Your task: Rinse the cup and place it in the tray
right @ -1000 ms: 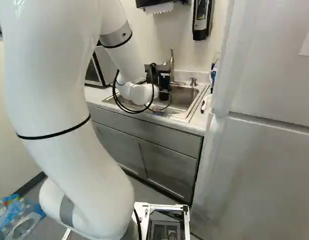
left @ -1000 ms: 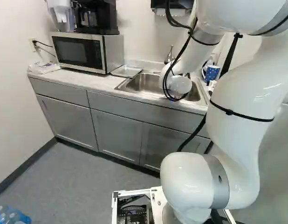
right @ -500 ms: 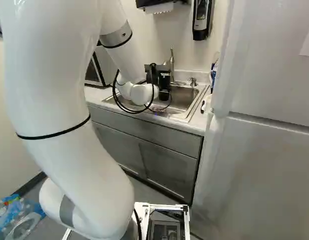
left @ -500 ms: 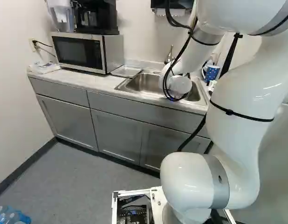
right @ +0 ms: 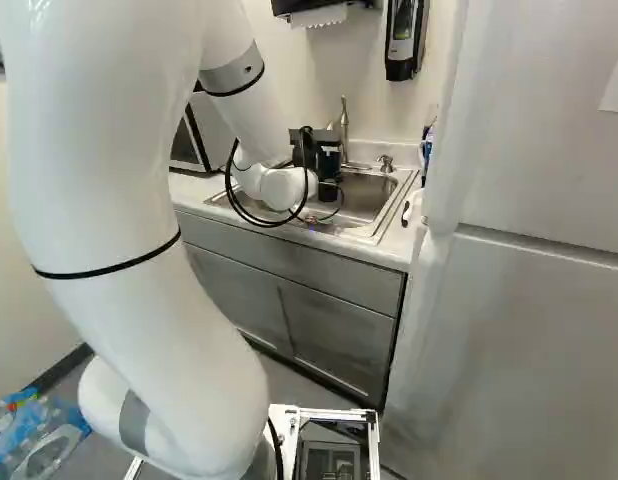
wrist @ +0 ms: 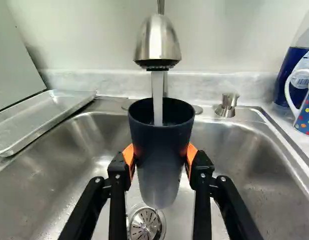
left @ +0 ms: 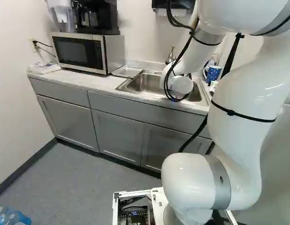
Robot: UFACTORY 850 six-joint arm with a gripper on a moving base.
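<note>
Claw [wrist: 160,156], partly spread, is clasping the dark cup [wrist: 161,150] under running water [wrist: 157,95] (added weight may soon be making it slip).

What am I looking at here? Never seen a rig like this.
One white robot arm on a moving base, working at a sink. Two pictures look ahead from the base, behind the arm's left and right; the third looks along the claw from the wrist. The claw's two orange-padded fingers are shut on a dark cup, mouth up over the sink under the faucet, with water running into it. On the counter, a shallow tray lies between sink and microwave; a spotted blue mug stands on the sink's other side.
</note>
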